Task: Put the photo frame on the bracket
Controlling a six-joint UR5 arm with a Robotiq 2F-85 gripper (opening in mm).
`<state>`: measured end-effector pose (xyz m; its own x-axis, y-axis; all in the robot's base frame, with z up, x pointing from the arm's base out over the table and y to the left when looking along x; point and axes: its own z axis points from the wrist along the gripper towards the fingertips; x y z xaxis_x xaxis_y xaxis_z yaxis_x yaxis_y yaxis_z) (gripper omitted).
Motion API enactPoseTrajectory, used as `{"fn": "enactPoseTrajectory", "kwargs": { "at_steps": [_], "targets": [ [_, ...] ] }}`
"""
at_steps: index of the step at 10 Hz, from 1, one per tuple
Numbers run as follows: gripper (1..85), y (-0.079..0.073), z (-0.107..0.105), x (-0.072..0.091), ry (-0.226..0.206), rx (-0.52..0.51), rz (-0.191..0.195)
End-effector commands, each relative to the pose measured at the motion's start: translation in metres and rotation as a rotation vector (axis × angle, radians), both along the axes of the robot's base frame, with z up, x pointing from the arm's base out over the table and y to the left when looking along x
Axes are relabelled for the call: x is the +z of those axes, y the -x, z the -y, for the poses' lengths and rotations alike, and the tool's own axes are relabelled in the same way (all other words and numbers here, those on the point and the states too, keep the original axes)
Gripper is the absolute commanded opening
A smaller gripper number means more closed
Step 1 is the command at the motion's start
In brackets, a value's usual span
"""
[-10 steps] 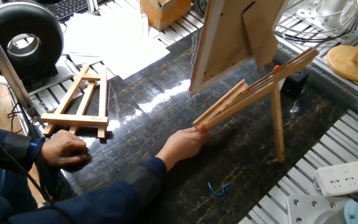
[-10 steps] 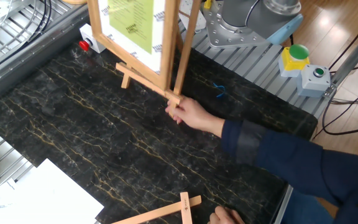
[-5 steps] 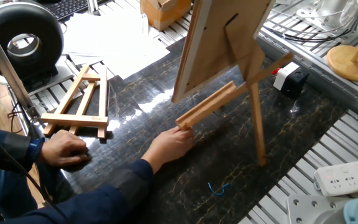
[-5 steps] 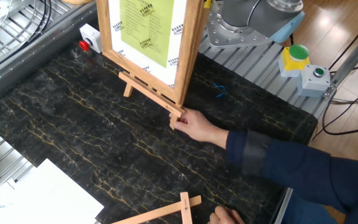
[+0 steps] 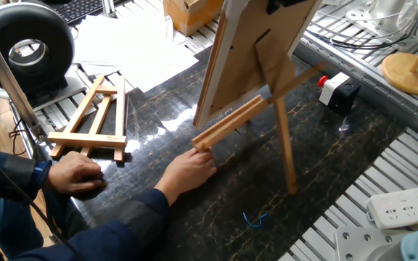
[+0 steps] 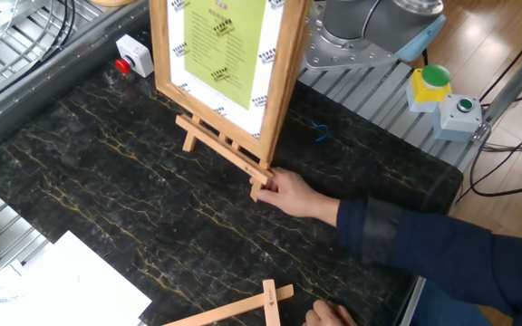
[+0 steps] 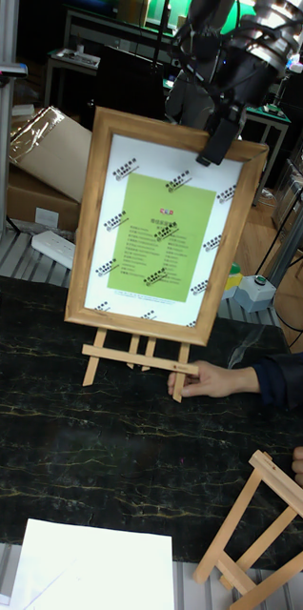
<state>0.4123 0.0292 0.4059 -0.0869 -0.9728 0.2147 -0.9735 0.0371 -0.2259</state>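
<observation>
The photo frame (image 7: 166, 229) stands upright, with a wooden border, a white mat and a green sheet. Its brown back and stand flap (image 5: 256, 61) face one fixed view. My gripper (image 7: 218, 145) is shut on the frame's top edge. The bracket (image 5: 227, 123) stands under the frame, its ledge (image 7: 137, 357) just below the frame's bottom edge; I cannot tell if they touch. Its single rear leg (image 5: 283, 148) reaches down to the table. A person's hand (image 6: 293, 195) holds the end of the bracket's ledge.
A smaller A-shaped wooden easel (image 5: 93, 116) lies flat at the table's left, with the person's other hand (image 5: 75, 174) beside it. A white switch box with a red button (image 5: 336, 87) sits behind the bracket. White paper (image 7: 94, 567) lies at the near edge.
The person's hand has slid the bracket leftward in one fixed view. The frame in my gripper has moved the same way and turned more face-on to the other fixed view.
</observation>
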Motion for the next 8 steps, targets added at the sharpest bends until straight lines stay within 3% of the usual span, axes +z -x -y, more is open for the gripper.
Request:
{"fn": "enactPoseTrajectory", "kwargs": {
  "at_steps": [1,8],
  "targets": [
    [1.7,0.002,-0.011,-0.009,-0.017,0.009,0.000],
    [1.7,-0.013,-0.022,-0.023,-0.007,-0.047,0.012]
  ]
}}
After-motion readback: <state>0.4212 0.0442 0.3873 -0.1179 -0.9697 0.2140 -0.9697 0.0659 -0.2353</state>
